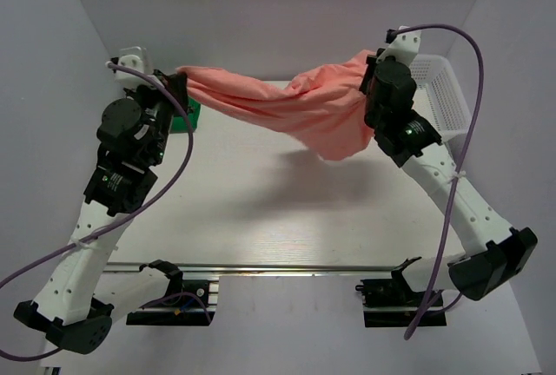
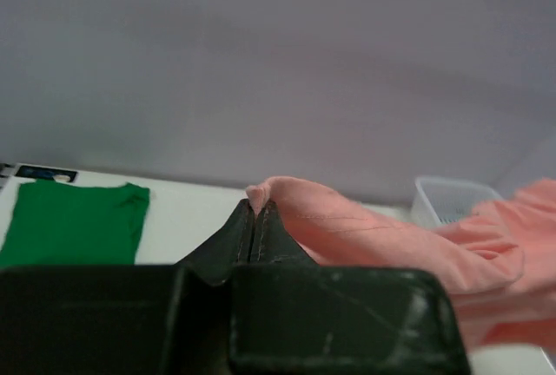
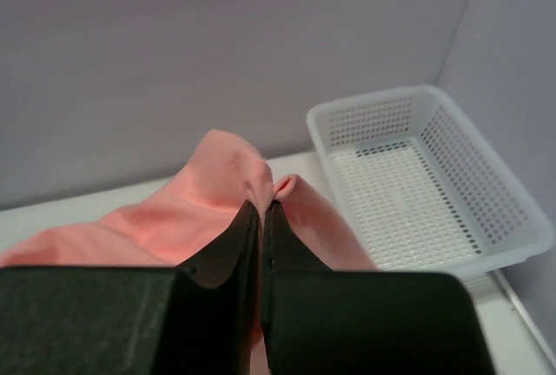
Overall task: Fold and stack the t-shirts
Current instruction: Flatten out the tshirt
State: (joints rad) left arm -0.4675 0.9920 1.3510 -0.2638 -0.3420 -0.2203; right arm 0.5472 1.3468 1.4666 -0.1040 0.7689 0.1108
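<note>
Flanking pink shirt (image 1: 295,110): basket (image 1: 452,97) (right), green shirt (image 2: 74,219)

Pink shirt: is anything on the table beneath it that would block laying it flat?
Nothing visible does. The pink shirt hangs between the left gripper and right gripper, both shut on it, over the table. The green shirt lies far left, the white basket far right.
</note>
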